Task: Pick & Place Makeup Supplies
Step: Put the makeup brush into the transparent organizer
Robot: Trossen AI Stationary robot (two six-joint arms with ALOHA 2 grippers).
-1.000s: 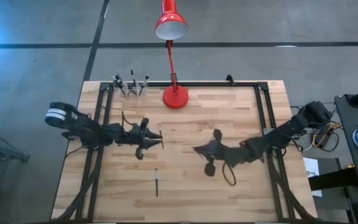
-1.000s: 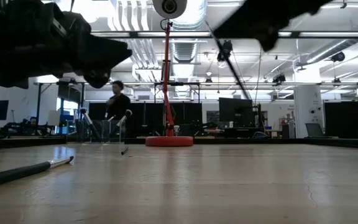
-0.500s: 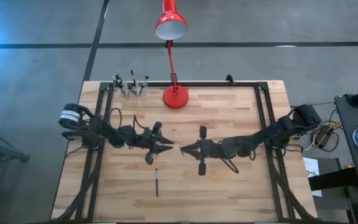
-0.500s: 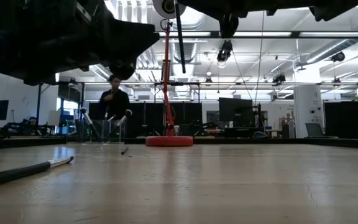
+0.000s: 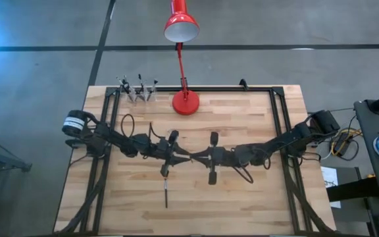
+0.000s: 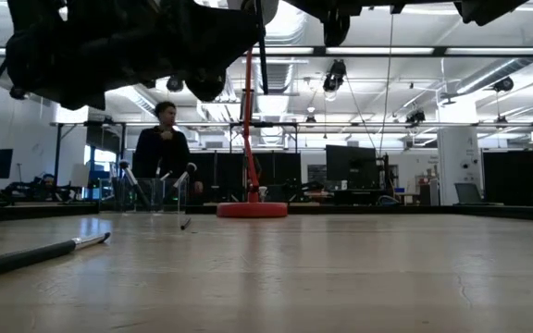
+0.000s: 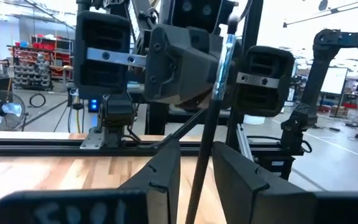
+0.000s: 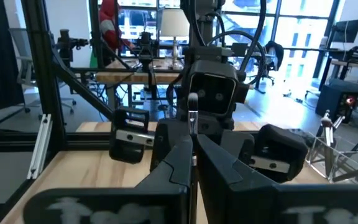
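Grippers meet mid-table: right gripper (image 5: 193, 157) pinched tight on brush (image 7: 211, 118), left gripper (image 5: 181, 157) fingers apart around it (white lettering on the grippers).

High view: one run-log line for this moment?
grippers tip to tip mid-table | right gripper: shut on brush | left gripper: open, fingers either side of brush | loose brush: on table

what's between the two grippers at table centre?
One thin dark makeup brush. The right gripper is shut on it, and it runs between the open fingers of the left gripper. The left wrist view shows it best.
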